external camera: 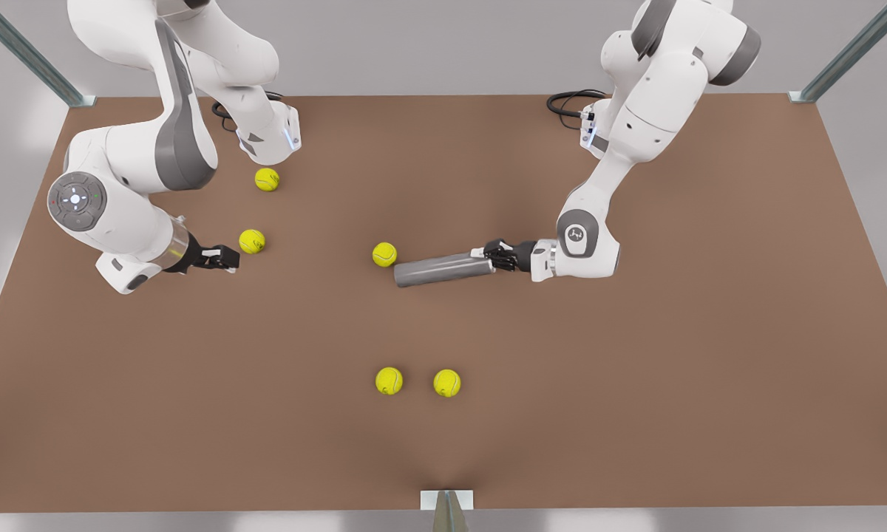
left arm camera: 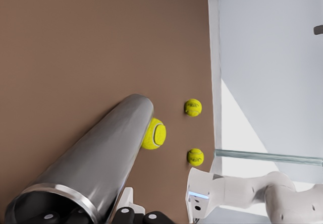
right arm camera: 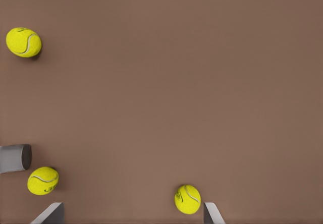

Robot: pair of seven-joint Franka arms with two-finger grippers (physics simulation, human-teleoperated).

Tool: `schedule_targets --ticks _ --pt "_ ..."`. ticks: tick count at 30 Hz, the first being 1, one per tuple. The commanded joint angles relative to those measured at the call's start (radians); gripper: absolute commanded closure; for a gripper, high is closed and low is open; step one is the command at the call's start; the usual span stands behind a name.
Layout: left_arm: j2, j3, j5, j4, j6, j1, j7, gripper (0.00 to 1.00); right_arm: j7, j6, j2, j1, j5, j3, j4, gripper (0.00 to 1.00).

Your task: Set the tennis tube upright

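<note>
The tennis tube (external camera: 443,269) is a dark-grey cylinder lying on its side near the middle of the brown table (external camera: 636,384). My left gripper (external camera: 490,256), on the arm at the front view's right, is shut on its silvery-rimmed end. The left wrist view looks along the tube (left arm camera: 96,158) from that rim, with the left gripper (left arm camera: 96,213) astride the tube wall. My right gripper (external camera: 229,258) waits at the front view's left, open, just beside a yellow ball (external camera: 251,241). In its wrist view the right gripper (right arm camera: 131,216) has one fingertip (right arm camera: 212,213) next to that ball (right arm camera: 187,199).
A tennis ball (external camera: 384,254) rests just off the tube's far end. Another ball (external camera: 267,179) sits near the base of the arm on the front view's left. Two balls (external camera: 389,380) (external camera: 447,383) lie towards the front edge. Cables (external camera: 573,100) lie at the back.
</note>
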Motion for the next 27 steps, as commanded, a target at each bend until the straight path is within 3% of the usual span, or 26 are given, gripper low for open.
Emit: schedule_targets --ticks 1,14,27 --pt "0.0 0.0 0.001 -0.001 0.0 0.0 0.0 0.73 0.0 0.0 0.0 0.0 0.0 0.0 0.0 0.0" --pt "-0.032 0.0 0.003 -0.014 -0.008 0.0 -0.003 0.79 0.0 0.0 0.0 -0.002 -0.002 0.0 0.0 0.0" --pt "-0.115 0.028 0.2 -0.005 -0.052 0.024 -0.207 0.79 0.0 -0.001 0.001 0.0 -0.002 0.0 0.0 0.0"
